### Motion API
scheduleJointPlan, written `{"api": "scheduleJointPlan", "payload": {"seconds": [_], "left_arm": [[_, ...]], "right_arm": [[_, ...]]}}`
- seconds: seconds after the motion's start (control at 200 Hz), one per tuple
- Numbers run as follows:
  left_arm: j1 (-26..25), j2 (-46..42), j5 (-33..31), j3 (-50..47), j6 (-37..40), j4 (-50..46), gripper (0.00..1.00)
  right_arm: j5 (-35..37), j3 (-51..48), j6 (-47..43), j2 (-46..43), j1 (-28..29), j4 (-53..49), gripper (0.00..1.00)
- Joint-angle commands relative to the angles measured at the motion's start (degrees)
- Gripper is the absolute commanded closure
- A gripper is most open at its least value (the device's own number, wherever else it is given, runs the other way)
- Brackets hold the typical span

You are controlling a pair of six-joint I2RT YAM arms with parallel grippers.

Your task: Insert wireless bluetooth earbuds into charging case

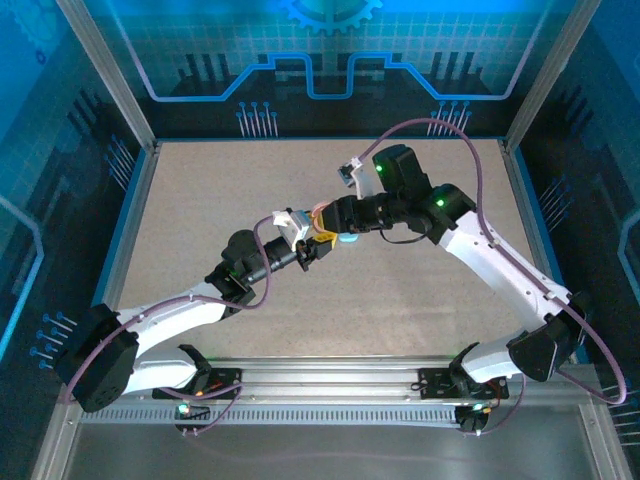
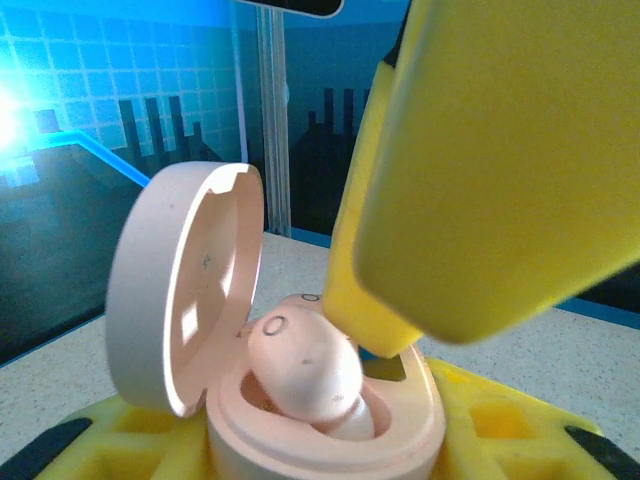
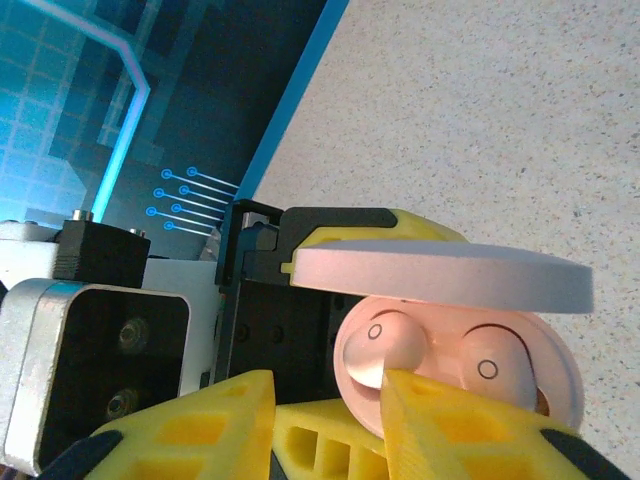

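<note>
My left gripper (image 1: 316, 250) is shut on the pink charging case (image 2: 330, 440), one yellow finger on each side of the base. The case's round lid (image 2: 180, 280) stands open. One pink earbud (image 2: 305, 365) lies tilted in its well and sticks up above the rim. A second earbud (image 3: 495, 365) sits lower in the other well. My right gripper (image 3: 328, 385) reaches in from the opposite side with its jaws apart and nothing between them. One of its yellow fingers (image 2: 470, 180) presses down at the case's rim, right beside the raised earbud (image 3: 385, 345).
Both arms meet above the middle of the speckled beige table (image 1: 200, 200), with metal frame posts and blue panels around it. A small pale blue object (image 1: 347, 238) lies by the right gripper's tips; I cannot tell what it is.
</note>
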Motion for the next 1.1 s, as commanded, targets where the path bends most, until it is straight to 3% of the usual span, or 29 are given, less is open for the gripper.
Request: {"api": "scheduleJointPlan", "payload": {"seconds": [0.0, 0.215, 0.46, 0.56, 0.815, 1.096], "left_arm": [[-0.41, -0.96, 0.41, -0.28, -0.8, 3.2, 0.6], [-0.43, -0.96, 0.45, -0.19, -0.7, 3.14, 0.6], [-0.35, -1.19, 1.75, -0.45, -0.32, 2.61, 0.6], [-0.42, -1.64, 3.48, -0.37, -0.1, 2.13, 0.6], [-0.37, -2.14, 7.07, 0.57, -0.36, 1.21, 0.6], [-0.35, -2.59, 6.33, 0.86, -0.78, 1.25, 0.6]], "right_arm": [[1.98, 2.21, -1.71, -0.59, 0.0, -3.26, 0.65], [2.26, 2.48, -1.97, -1.9, -0.28, -3.1, 0.65], [12.02, -0.23, -0.56, -8.15, -2.96, 0.96, 0.63], [13.6, -0.12, 1.23, -7.95, -5.29, 1.23, 0.57], [1.99, 7.88, 2.51, 2.46, -8.23, -2.69, 0.47], [-2.69, 10.76, -1.7, 7.3, -7.61, -9.35, 0.43]]}}
